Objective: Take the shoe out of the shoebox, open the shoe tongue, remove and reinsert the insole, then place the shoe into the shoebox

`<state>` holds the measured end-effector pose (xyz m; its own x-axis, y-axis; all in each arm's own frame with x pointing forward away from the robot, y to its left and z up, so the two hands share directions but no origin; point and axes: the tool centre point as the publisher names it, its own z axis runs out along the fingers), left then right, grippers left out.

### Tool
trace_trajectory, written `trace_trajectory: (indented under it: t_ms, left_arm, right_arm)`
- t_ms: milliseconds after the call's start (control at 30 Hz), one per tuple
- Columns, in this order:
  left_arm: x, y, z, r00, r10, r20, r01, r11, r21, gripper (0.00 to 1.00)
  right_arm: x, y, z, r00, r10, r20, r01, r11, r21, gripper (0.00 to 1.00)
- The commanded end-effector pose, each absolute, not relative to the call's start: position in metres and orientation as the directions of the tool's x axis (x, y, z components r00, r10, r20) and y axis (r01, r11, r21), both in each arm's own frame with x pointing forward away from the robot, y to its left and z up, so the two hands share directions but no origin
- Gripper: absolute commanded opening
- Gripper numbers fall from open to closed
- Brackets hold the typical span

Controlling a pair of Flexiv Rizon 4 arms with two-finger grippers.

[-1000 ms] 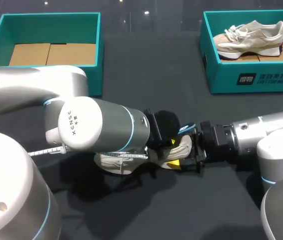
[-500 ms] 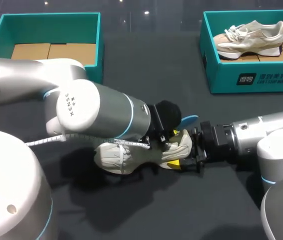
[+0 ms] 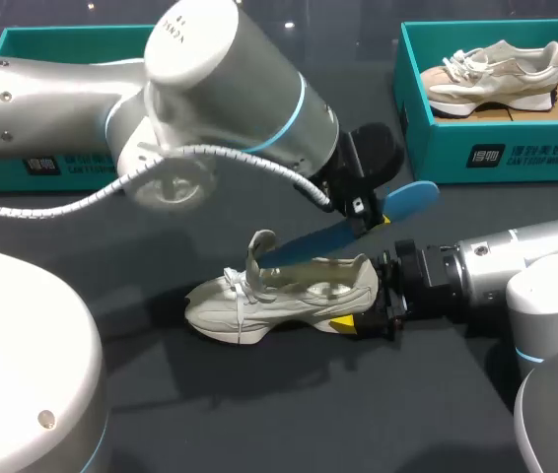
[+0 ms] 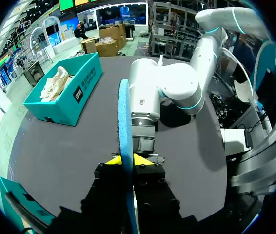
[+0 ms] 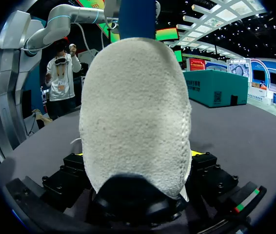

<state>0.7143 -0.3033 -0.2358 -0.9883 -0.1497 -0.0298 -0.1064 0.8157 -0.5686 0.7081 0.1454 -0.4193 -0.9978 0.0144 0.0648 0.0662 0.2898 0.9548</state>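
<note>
- At the middle of the desk (image 3: 259, 404) lies the shoe (image 3: 279, 296), sole down, its long axis running across from side to side.
- Its toe points to my left and its heel to my right, where it meets the right hand (image 3: 366, 313).
- The right hand is closed on the heel, a yellow-tipped finger on either side. In the right wrist view the pale, rough heel fills the space between the fingers.
- The tongue (image 3: 257, 246) stands pulled up above the laces, and the shoe's mouth is open.
- The left hand (image 3: 362, 210) hangs above the shoe's heel end, clamped on the blue insole (image 3: 397, 202).
- The insole is clear of the desk and slants along its length. Its rounded end sticks out past the fingers toward the right box (image 3: 496, 158), and its other end dips toward the shoe's mouth near the tongue. Whether that end touches the shoe, I cannot tell.
- In the left wrist view the insole stands on edge between the two yellow tips and runs straight ahead toward the right arm.
- The right box sits at the far right of the desk with a second shoe (image 3: 496, 74) in it, laid crosswise with its toe to my left.
- The left box (image 3: 23, 39) sits at the far left, partly behind the left arm.
</note>
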Motion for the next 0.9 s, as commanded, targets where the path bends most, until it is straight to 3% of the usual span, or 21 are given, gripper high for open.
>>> trace_trajectory:
  t_ms: [33,167,400,900]
  left_arm:
    - [0.724,-0.307,-0.213,-0.993,-0.068,0.100,-0.110,0.845,-0.523,0.00]
    - [0.722,-0.305,-0.188,-0.988,0.006,0.153,-0.084,0.813,-0.576,0.00]
    - [0.705,-0.291,-0.125,-0.994,0.060,0.090,-0.036,0.603,-0.797,0.00]
    - [0.705,-0.291,-0.125,-0.994,0.060,0.090,-0.036,0.603,-0.797,0.00]
  right_arm:
    - [0.707,0.146,-0.422,-0.998,0.015,0.065,0.066,0.293,0.954,0.00]
    - [0.707,0.146,-0.422,-0.998,0.015,0.065,0.066,0.293,0.954,0.00]
    - [0.707,0.146,-0.422,-0.998,0.015,0.065,0.066,0.293,0.954,0.00]
    - [0.707,0.146,-0.422,-0.998,0.015,0.065,0.066,0.293,0.954,0.00]
